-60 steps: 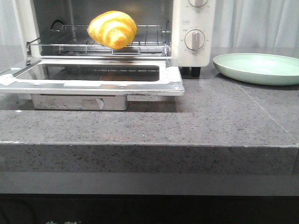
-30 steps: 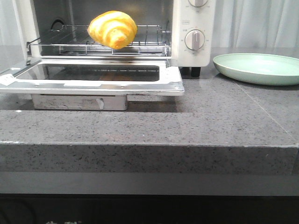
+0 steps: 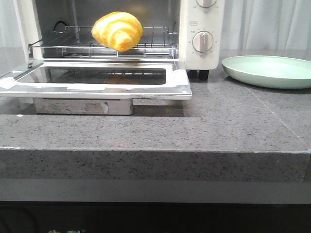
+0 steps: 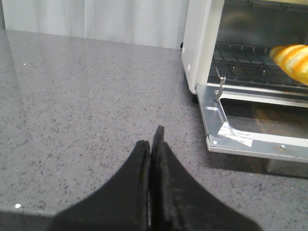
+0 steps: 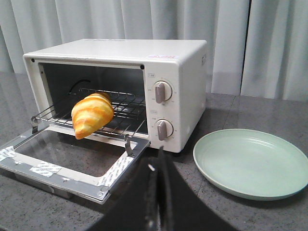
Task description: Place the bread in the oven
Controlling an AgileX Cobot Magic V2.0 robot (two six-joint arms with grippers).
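Observation:
The golden-yellow bread lies on the wire rack inside the white oven, at the rack's front edge. The oven's glass door hangs open and flat. The bread also shows in the right wrist view and at the edge of the left wrist view. My left gripper is shut and empty over the counter, left of the oven. My right gripper is shut and empty, in front of the oven near the door's corner. Neither gripper shows in the front view.
A pale green plate sits on the grey stone counter right of the oven, also in the right wrist view. The open door juts out over the counter. White curtains hang behind.

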